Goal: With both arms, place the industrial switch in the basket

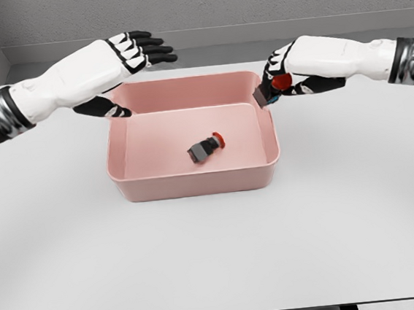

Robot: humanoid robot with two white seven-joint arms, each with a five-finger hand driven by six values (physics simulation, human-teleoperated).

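One switch (206,149), dark grey with a red cap, is seen lying on its side on the floor of the pink basket (195,182), near the middle. A second switch (272,88) is held in the curled fingers of the right hand (281,74), just above the basket's right rim. The left hand (138,52) is raised over the far left corner, fingers extended and empty. The basket is set on a white table (217,256).

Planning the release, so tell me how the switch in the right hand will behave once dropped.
The industrial switch looks rigid, so it should not flex. Its round red cap may make it roll, like the switch lying tilted in the basket. It probably weighs little in the right hand.
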